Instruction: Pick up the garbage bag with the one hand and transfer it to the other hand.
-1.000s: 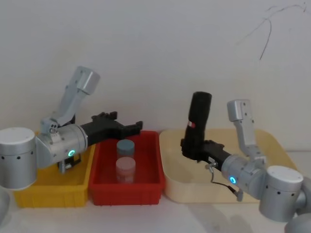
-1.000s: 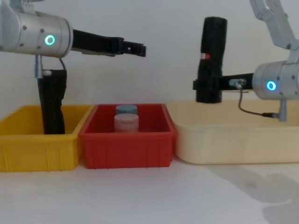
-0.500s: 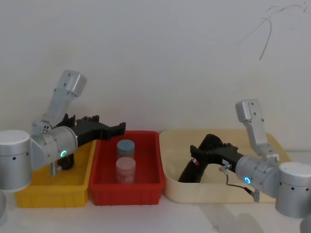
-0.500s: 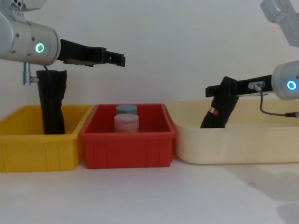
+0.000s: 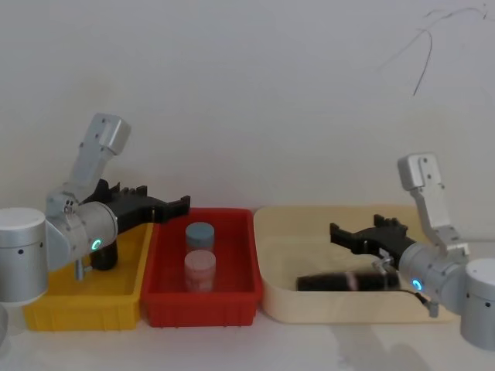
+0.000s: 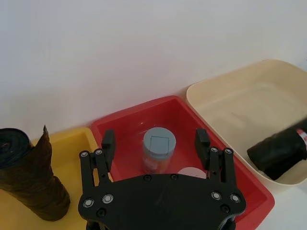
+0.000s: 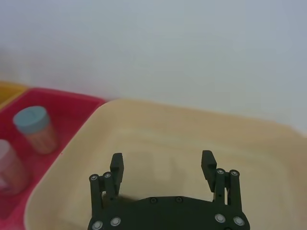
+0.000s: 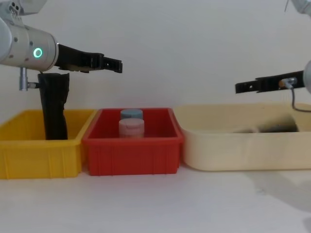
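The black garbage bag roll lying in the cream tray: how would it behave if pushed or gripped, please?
Lying on its side, the cylindrical black wrinkly-plastic garbage bag would probably roll if nudged. Its crinkled film likely yields to a squeeze.

The support surface is a white table [image 8: 146,204]. Three containers rest directly on it in one row (left to right in the chest view): a yellow bin [image 8: 39,155], a red bin [image 8: 131,155] and a cream tray [image 8: 233,150], each just beside the next.
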